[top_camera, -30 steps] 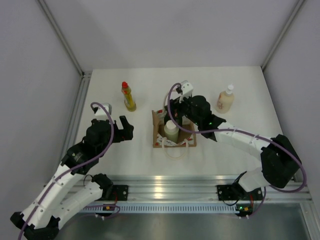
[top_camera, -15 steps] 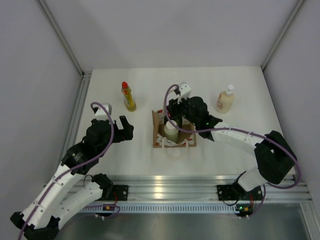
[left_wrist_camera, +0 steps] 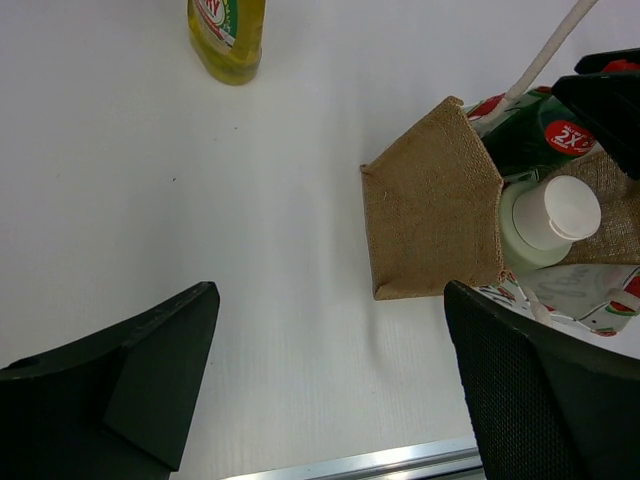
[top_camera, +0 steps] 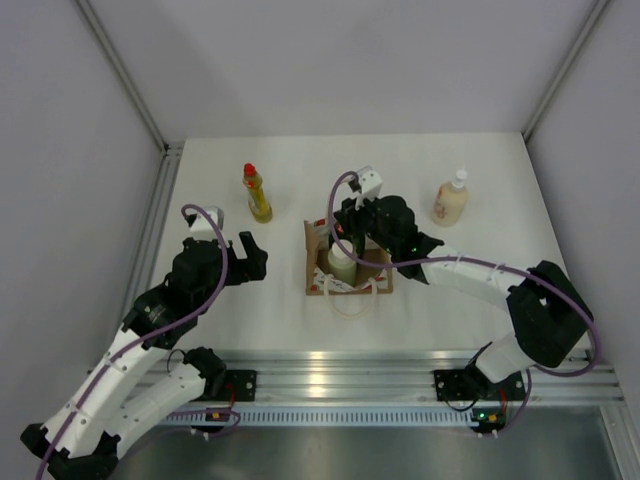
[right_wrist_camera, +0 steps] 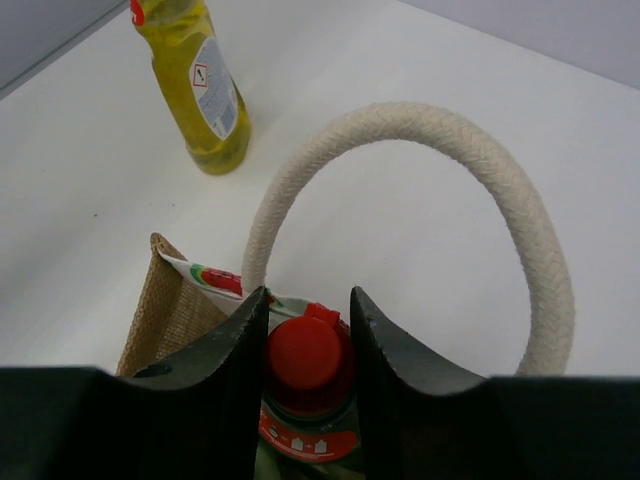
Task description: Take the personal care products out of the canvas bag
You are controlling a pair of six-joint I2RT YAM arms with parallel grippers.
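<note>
The right gripper (right_wrist_camera: 307, 322) is clenched on the red cap of the dark green bottle (right_wrist_camera: 303, 355), which stands upright inside the canvas bag (left_wrist_camera: 430, 215) at its far end, with a cream loop handle (right_wrist_camera: 500, 200) arching just beyond it. Beside it in the bag stands the pale bottle (left_wrist_camera: 548, 212) with a white cap. The left gripper (left_wrist_camera: 328, 330) hangs released over the table (top_camera: 480, 290) left of the bag, holding nothing. The slim yellow bottle (top_camera: 258, 193) and the cream bottle (top_camera: 451, 200) stand on the table outside the bag, one to each side
</note>
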